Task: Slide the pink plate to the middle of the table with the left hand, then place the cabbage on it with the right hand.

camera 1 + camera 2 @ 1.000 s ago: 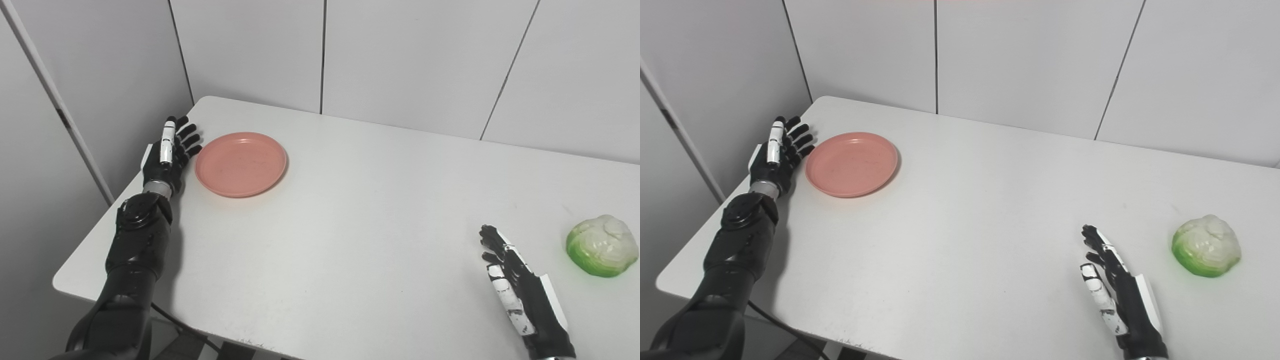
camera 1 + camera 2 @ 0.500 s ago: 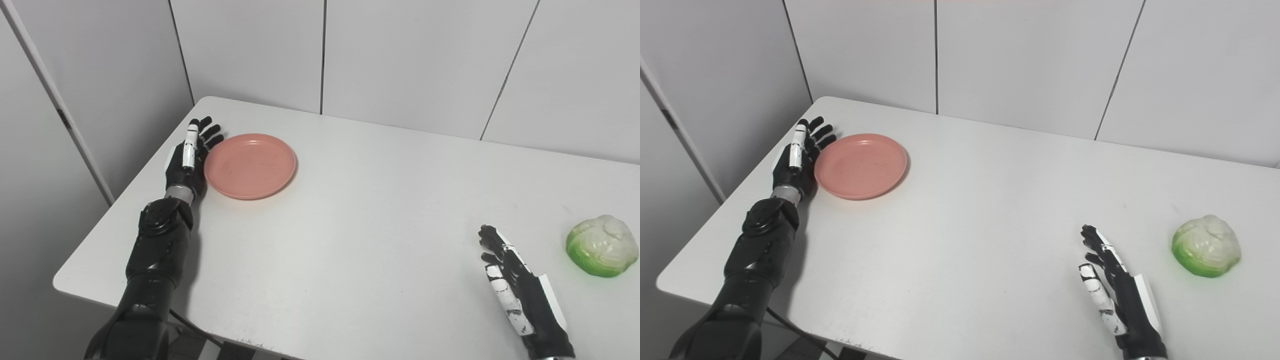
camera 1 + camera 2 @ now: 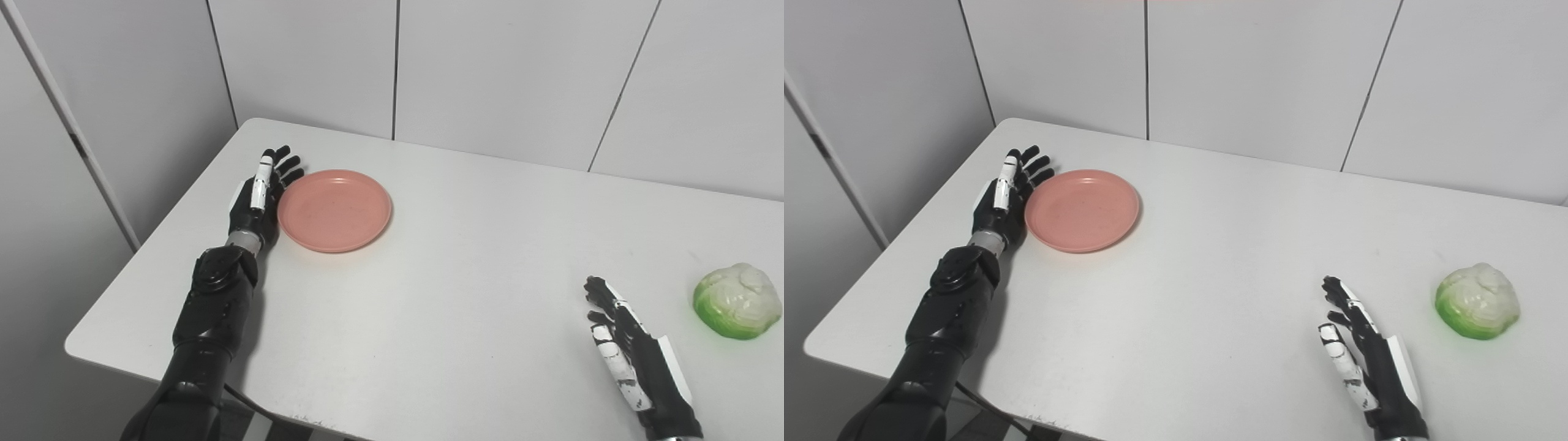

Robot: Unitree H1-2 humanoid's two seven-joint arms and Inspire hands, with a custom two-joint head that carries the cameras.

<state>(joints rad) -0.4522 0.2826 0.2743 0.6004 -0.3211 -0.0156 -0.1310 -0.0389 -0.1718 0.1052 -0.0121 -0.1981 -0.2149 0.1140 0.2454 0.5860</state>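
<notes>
Table (image 3: 441,288) is the landmark in the left eye view: white, with the pink plate (image 3: 334,210) lying flat and face up on its far left part, well short of its middle. The plate is round, so it has no long axis, and no writing shows on it. The left hand (image 3: 257,199) stands on edge against the plate's left rim, fingers straight, slightly apart and pointing toward the table's far edge, holding nothing. Near the table's right edge sits the cabbage (image 3: 737,301), a rounded lump, pale on top and bright green along its lower left side, a little wider than tall. The right hand (image 3: 631,355) is over the table's near right part, left of the cabbage and apart from it, fingers spread and empty. In the right eye view the layout is the same: the plate (image 3: 1082,210) touches the left hand (image 3: 1003,199), and the cabbage (image 3: 1477,301) lies clear of the right hand (image 3: 1360,358). No labels can be read anywhere.
</notes>
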